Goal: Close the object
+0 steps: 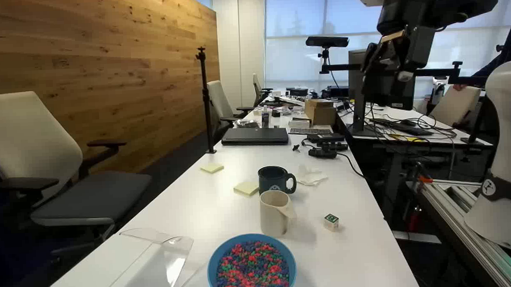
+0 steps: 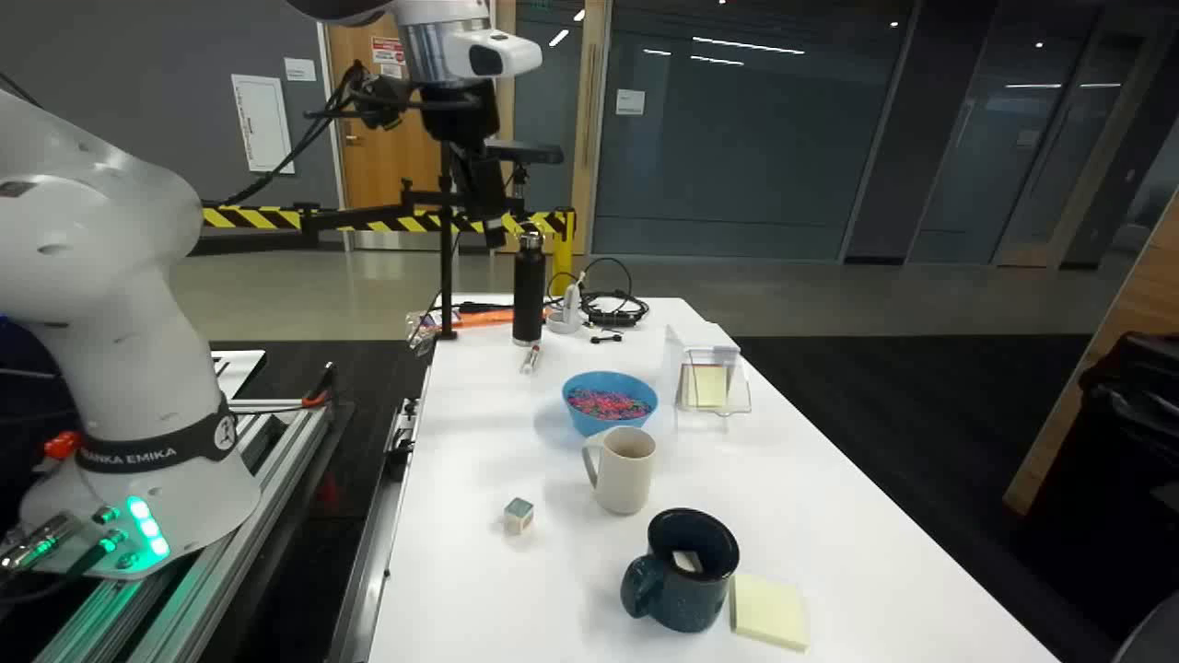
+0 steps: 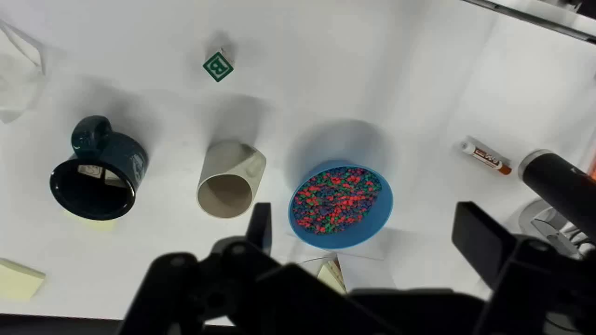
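The clear plastic box [image 1: 110, 270] stood on the tabletop [image 1: 351, 260], near the long edge opposite the robot's base [image 1: 500, 219]. Its flap lid [image 1: 176, 255] jutted outward and was judged open; no closing was evident. The pincer [image 3: 365, 221] hung above, spread wide, gripping nothing. Reaching the lid and pushing it closed remained outstanding.

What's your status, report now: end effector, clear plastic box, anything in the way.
End effector open, holding nothing, high above table. Clear plastic box: flap appears open. Blue bowl beside box, possibly in the way.
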`<act>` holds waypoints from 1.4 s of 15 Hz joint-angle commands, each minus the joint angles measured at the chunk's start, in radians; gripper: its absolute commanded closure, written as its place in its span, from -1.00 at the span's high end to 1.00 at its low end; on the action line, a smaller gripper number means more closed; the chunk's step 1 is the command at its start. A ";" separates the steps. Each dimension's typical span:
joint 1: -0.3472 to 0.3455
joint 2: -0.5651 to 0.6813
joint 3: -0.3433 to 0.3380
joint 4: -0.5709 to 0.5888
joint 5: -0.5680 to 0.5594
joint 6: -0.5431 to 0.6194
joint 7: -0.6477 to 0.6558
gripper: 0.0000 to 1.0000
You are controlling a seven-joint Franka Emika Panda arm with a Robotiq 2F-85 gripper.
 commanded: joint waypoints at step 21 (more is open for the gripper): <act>-0.055 0.038 0.027 0.011 -0.011 0.010 0.066 1.00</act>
